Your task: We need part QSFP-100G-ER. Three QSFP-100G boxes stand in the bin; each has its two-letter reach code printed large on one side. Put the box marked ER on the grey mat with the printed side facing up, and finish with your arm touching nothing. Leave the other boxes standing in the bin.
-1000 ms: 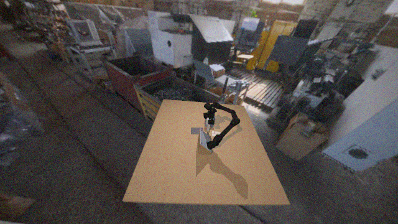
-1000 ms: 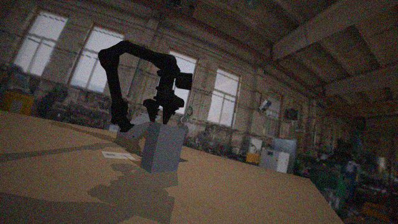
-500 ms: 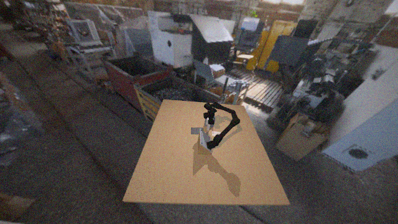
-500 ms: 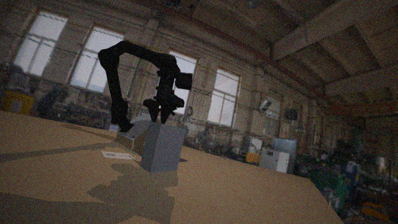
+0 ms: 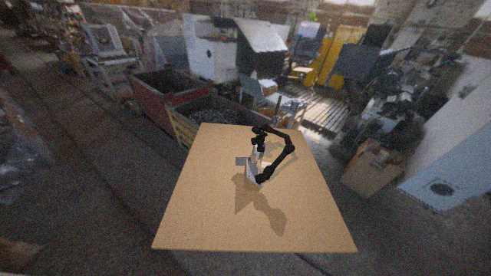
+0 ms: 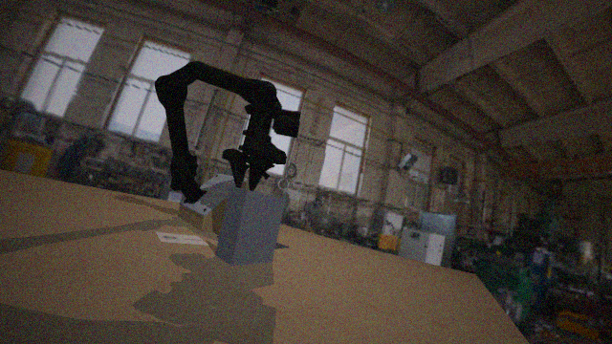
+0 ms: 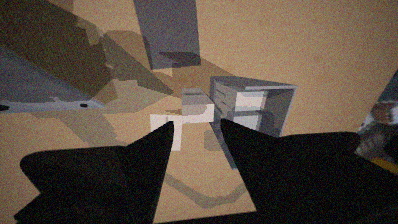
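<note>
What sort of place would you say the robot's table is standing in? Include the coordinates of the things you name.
It looks like an industrial workshop or factory hall, probably an old one: tall paned windows (image 6: 60, 67) line the wall, heavy beams (image 6: 469, 48) cross the ceiling, and a red open-topped container (image 5: 147, 101) stands beyond the table (image 5: 215, 226) (image 6: 382, 296).
</note>
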{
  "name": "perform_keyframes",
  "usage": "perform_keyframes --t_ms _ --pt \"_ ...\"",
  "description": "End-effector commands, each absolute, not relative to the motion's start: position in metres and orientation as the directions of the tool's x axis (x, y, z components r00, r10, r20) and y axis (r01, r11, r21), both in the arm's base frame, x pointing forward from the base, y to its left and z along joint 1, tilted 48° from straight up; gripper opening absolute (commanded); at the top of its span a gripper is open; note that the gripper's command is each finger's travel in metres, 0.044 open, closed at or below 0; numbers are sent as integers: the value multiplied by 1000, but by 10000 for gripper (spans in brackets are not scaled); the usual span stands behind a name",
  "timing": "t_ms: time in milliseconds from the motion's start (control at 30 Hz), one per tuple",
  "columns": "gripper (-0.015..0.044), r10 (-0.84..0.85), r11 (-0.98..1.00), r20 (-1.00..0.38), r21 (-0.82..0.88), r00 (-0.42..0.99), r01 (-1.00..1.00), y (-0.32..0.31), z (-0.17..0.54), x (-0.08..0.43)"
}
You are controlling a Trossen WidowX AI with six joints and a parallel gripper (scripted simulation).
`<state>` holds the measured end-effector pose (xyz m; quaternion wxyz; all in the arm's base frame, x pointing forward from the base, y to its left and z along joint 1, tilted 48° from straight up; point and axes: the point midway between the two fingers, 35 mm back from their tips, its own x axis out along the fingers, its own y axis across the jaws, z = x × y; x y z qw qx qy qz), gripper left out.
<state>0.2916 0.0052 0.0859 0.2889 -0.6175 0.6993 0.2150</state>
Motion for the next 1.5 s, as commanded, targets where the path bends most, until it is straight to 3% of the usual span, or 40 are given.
perform_keyframes --t_ms 0,1167,1467 --pt "241 -730 179 -675 -38 -107 -983 7 88 296" --pt "241 -729 188 -674 -32 -118 -982 -22 62 293" --pt "181 -726 191 -677 -35 -117 -981 -20 64 294"
